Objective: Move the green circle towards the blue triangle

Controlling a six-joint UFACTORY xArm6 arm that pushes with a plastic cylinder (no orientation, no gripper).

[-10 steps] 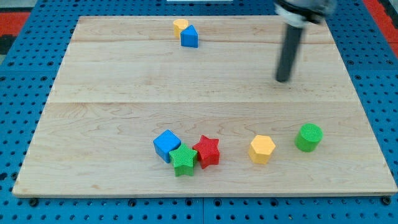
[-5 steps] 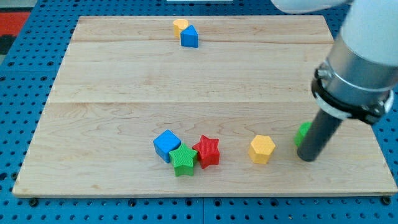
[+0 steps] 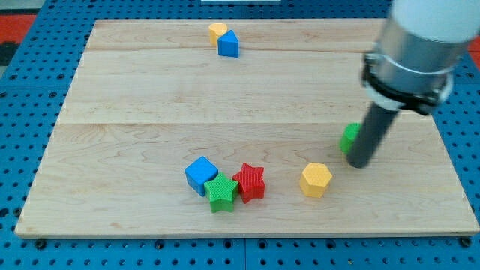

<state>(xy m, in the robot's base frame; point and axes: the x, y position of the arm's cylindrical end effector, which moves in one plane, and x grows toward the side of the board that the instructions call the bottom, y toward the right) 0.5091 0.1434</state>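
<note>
The green circle [image 3: 348, 137] lies at the board's right, mostly hidden behind my rod. My tip [image 3: 359, 163] rests just to its lower right, touching it. The blue triangle [image 3: 228, 44] sits near the view's top, left of centre, against a small yellow block [image 3: 217, 31].
A yellow hexagon [image 3: 316, 180] lies down-left of my tip. A blue cube [image 3: 201, 175], a green star [image 3: 221, 193] and a red star [image 3: 249, 182] cluster at the bottom centre. The wooden board [image 3: 112, 150] sits on a blue pegboard.
My rod came across from the upper right to the green circle's lower right side, then pushed it up and to the left. The other blocks have not moved.
</note>
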